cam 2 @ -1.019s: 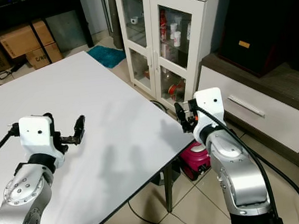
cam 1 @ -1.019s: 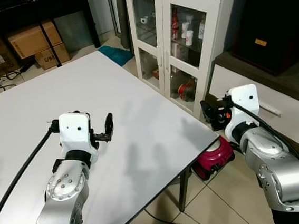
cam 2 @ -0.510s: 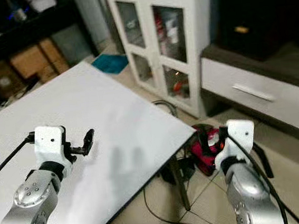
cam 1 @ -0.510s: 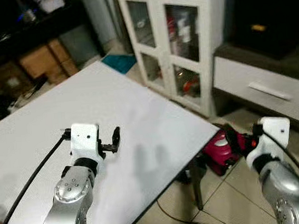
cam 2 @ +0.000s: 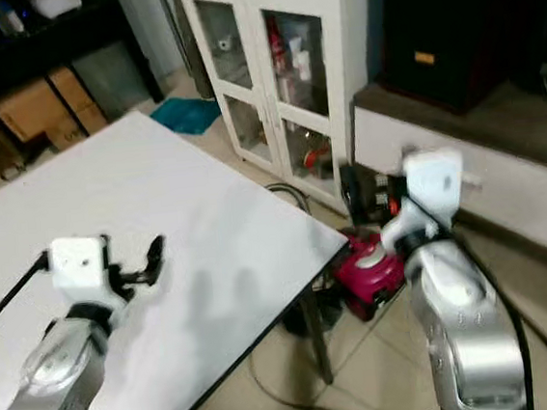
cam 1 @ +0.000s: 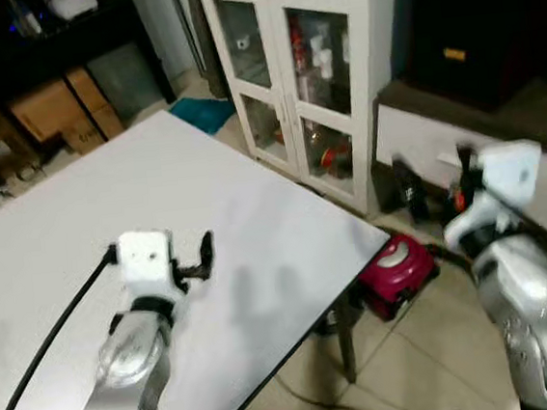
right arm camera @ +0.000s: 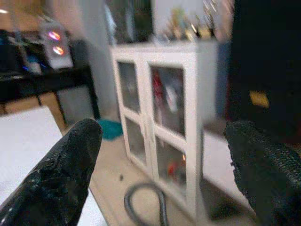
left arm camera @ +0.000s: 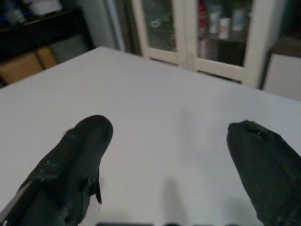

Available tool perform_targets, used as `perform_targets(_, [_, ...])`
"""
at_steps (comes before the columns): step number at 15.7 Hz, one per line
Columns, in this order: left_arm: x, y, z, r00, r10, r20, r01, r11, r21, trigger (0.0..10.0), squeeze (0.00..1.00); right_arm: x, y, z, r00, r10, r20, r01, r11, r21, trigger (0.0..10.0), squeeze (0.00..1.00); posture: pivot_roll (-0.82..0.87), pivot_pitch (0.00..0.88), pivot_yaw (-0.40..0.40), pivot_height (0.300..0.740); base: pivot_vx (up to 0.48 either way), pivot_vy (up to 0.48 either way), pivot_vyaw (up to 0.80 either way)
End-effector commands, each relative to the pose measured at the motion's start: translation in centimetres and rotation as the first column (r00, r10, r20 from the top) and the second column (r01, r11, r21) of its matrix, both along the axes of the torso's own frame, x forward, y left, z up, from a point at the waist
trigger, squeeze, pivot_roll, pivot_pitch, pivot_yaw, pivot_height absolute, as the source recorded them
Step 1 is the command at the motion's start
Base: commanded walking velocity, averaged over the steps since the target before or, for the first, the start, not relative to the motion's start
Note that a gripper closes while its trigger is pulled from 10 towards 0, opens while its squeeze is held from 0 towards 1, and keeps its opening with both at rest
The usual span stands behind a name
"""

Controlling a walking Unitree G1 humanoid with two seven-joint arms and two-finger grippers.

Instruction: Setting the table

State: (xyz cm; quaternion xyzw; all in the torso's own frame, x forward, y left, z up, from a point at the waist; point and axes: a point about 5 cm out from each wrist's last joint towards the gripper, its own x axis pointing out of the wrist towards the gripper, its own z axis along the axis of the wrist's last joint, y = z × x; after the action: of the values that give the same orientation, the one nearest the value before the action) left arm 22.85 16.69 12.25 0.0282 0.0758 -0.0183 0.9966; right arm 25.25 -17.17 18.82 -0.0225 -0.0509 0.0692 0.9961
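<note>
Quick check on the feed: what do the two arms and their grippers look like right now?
Both arms are silver metal, with rounded joint housings, a black band and a white boxy wrist block. A black cable runs along each. The left gripper and right gripper each have two long black fingers with a rough, matte surface.

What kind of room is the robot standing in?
Probably a dining or living room at home: a big white table, a white glass-door cabinet with bottles and cups inside, and cardboard boxes stored behind.
</note>
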Motion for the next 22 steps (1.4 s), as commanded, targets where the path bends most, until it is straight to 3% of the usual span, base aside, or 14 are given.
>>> perform_targets(1, [-0.4, 0.7, 0.6, 0.998, 0.044, 0.034, -0.045, 0.999, 0.026, 10.0, 1.00, 0.2, 0.8, -0.4, 0.997, 0.065, -0.029, -0.065, 0.998, -0.013, 10.0, 1.00, -0.17, 0.000, 0.072, 0.740, 0.000, 0.000, 0.00])
perform_targets(2, [-0.8, 0.8, 1.5, 0.996, 0.035, 0.079, -0.038, 0.999, 0.031, 10.0, 1.00, 0.7, 1.1, -1.0, 0.996, 0.077, -0.050, -0.081, 0.994, -0.072, 10.0, 1.00, -0.16, 0.000, 0.063, 0.740, 0.000, 0.000, 0.00])
perform_targets(4, [-0.7, 0.8, 2.9, 0.992, 0.007, 0.127, -0.019, 0.995, 0.094, 10.0, 1.00, 0.8, 0.8, -2.3, 0.992, 0.049, -0.115, -0.048, 0.999, 0.009, 10.0, 1.00, -0.14, 0.000, 0.065, 0.740, 0.000, 0.000, 0.00])
perform_targets(6, [-0.4, 0.7, 3.7, 0.987, -0.016, 0.161, 0.000, 0.995, 0.096, 10.0, 1.00, 0.2, 0.7, -2.9, 0.989, 0.055, -0.138, -0.050, 0.998, 0.034, 10.0, 1.00, -0.15, 0.000, 0.078, 0.740, 0.000, 0.000, 0.40])
perform_targets(9, [-0.4, 0.3, 3.6, 0.986, 0.006, 0.169, -0.021, 0.996, 0.089, 10.0, 1.00, 0.0, 1.4, -2.2, 0.986, 0.122, -0.111, -0.122, 0.992, 0.002, 10.0, 1.00, -0.15, 0.000, 0.068, 0.740, 0.000, 0.000, 0.80])
perform_targets(11, [-0.3, 0.0, 4.3, 0.983, -0.004, 0.183, -0.012, 0.996, 0.086, 10.0, 0.92, 0.4, 1.3, -1.7, 0.988, 0.131, -0.086, -0.131, 0.991, 0.002, 10.0, 1.00, -0.15, 0.000, 0.070, 0.740, 0.000, 0.000, 0.80])
perform_targets(14, [0.4, 0.3, 5.5, 0.978, -0.007, 0.208, -0.009, 0.997, 0.074, 10.0, 0.91, 0.4, 1.1, -1.0, 0.993, 0.106, -0.055, -0.107, 0.994, -0.007, 10.0, 1.00, -0.18, 0.000, 0.100, 0.740, 0.000, 0.000, 0.80])
perform_targets(15, [0.5, 0.4, 5.5, 0.979, -0.021, 0.204, 0.006, 0.997, 0.071, 10.0, 0.71, 0.1, 1.4, -0.8, 0.994, 0.099, -0.047, -0.099, 0.995, -0.003, 10.0, 1.00, -0.19, 0.006, 0.103, 0.740, 0.000, 0.000, 0.80])
perform_targets(16, [0.4, 0.2, 5.1, 0.981, -0.040, 0.189, 0.020, 0.994, 0.104, 10.0, 0.11, -0.3, 1.6, -0.9, 0.995, 0.091, -0.050, -0.092, 0.996, -0.010, 10.0, 1.00, -0.18, 0.000, 0.097, 0.740, 0.000, 0.000, 0.80])
perform_targets(17, [0.0, 0.1, 5.0, 0.983, -0.026, 0.184, 0.006, 0.994, 0.114, 10.0, 0.00, -0.6, 2.1, -1.5, 0.991, 0.115, -0.073, -0.114, 0.993, 0.013, 10.0, 1.00, -0.17, 0.000, 0.086, 0.740, 0.000, 0.000, 0.80])
perform_targets(20, [-0.8, 0.6, 5.1, 0.976, 0.044, 0.212, -0.076, 0.987, 0.143, 10.0, 0.00, -0.7, 3.7, -2.2, 0.977, 0.186, -0.102, -0.184, 0.982, 0.033, 10.0, 1.00, -0.15, 0.000, 0.080, 0.740, 0.000, 0.000, 0.80])
perform_targets(22, [-0.9, 1.0, 4.3, 0.981, 0.071, 0.183, -0.097, 0.985, 0.140, 10.0, 0.00, -0.2, 3.8, -1.8, 0.973, 0.213, -0.090, -0.213, 0.977, 0.011, 10.0, 1.00, -0.13, 0.000, 0.077, 0.740, 0.000, 0.000, 0.80])
